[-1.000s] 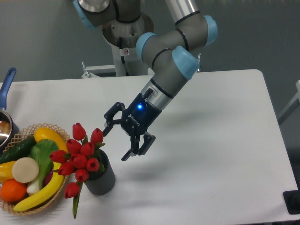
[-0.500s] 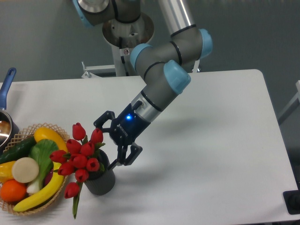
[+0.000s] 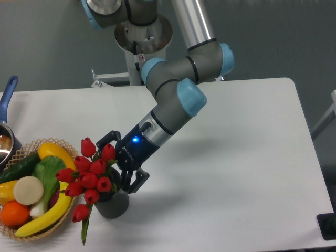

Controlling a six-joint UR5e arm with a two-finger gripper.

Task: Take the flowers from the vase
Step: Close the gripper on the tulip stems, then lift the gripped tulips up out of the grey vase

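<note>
White worktop [image 3: 236, 157], flowers [image 3: 88, 176] standing in vase [image 3: 112, 203] beside basket [image 3: 31, 231], pincer [image 3: 119, 167] spread against them; likely light, soft, crushable, best pinched low on bunched stems

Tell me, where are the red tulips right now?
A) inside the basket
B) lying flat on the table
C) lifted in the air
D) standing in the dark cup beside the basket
D: the flowers stand in the vase, beside the basket, with the open end effector at them.
</note>
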